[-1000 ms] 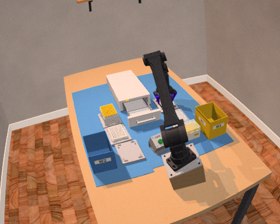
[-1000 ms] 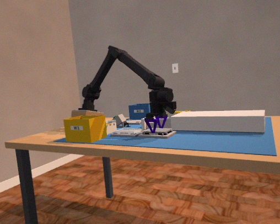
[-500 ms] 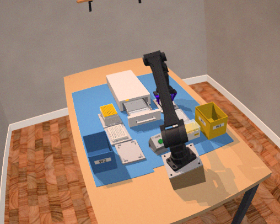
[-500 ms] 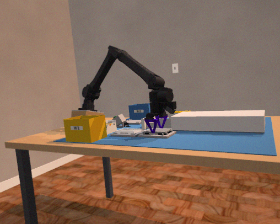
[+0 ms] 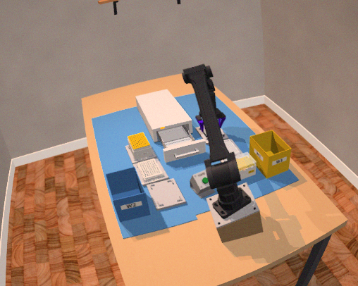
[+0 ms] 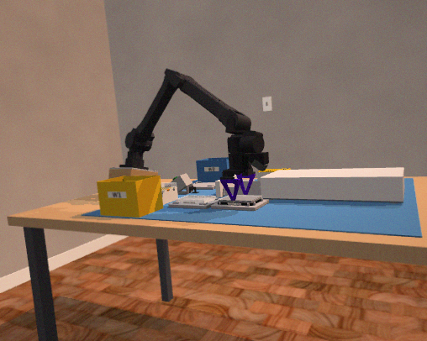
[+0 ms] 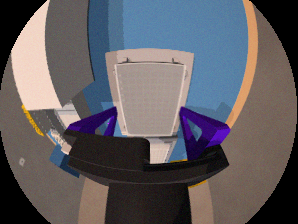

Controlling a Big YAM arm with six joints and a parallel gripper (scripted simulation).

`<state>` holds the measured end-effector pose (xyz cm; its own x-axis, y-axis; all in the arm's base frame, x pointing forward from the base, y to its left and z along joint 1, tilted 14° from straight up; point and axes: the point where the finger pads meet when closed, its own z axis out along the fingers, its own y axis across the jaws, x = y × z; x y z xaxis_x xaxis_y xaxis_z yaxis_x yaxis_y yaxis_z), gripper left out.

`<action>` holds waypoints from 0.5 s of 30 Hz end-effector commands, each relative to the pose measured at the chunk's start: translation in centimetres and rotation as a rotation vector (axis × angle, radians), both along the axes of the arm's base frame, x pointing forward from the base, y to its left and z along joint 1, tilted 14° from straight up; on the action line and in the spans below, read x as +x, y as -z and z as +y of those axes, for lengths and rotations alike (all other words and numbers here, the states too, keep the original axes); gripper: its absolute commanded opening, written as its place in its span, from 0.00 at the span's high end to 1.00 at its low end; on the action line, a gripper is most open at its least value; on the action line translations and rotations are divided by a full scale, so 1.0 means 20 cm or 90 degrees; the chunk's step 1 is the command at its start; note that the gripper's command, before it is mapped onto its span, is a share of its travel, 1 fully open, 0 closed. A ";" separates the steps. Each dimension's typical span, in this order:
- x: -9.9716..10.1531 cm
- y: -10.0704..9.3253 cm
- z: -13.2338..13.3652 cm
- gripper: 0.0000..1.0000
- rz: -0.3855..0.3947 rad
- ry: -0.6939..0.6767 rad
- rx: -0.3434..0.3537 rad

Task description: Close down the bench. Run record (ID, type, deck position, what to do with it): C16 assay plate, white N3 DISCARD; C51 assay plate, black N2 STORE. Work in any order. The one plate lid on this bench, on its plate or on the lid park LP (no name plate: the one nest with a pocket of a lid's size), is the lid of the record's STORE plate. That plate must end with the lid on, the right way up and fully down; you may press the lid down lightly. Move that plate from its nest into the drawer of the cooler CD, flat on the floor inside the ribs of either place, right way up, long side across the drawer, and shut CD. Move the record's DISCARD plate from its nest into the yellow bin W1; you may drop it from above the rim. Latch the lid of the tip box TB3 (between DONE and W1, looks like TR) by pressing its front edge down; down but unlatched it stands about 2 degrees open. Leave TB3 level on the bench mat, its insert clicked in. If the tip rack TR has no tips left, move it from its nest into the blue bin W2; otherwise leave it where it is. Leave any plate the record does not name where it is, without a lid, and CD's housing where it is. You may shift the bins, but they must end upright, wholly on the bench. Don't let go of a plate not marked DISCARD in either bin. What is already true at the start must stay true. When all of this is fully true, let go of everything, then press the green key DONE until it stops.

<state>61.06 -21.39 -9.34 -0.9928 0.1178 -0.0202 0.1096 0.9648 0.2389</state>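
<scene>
My gripper [image 5: 210, 122] [image 6: 238, 187] [image 7: 148, 110] is open, with its purple fingers spread wide. It hangs low over a dark plate with a grey lid [image 7: 148, 96] [image 6: 239, 201] on it. This plate sits in the nest right of the cooler CD [image 5: 160, 107] [image 6: 335, 182]. The fingers stand on either side of the lid and hold nothing. The lid looks flat on its plate. The arm hides most of this plate in the top view. CD's drawer [image 5: 184, 150] is pulled open and looks empty. A white plate [image 6: 192, 201] lies in the neighbouring nest, towards the yellow bin W1 [image 5: 270, 153] [image 6: 129, 195].
Blue bin W2 [image 5: 128, 194] stands at the front left. Tip rack TR [image 5: 139, 141] holds yellow tips. Another white well plate [image 5: 151, 168] lies in front of it, then an empty nest [image 5: 165, 194]. Tip box TB3 [image 5: 246, 164] and the DONE key [image 5: 205, 180] are near the arm base.
</scene>
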 end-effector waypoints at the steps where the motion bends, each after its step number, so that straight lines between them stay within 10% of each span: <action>1: 0.14 -0.28 -0.14 0.00 -0.062 0.009 -0.026; 7: 0.14 -0.30 -0.13 0.00 -0.061 0.006 -0.025; 8: 0.11 -0.18 -0.10 0.00 -0.038 0.004 -0.015; 15: 0.13 -0.36 -0.16 0.00 -0.063 0.009 -0.027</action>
<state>60.91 -21.80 -7.70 -0.9928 0.1184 -0.0190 0.1105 0.9646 0.2396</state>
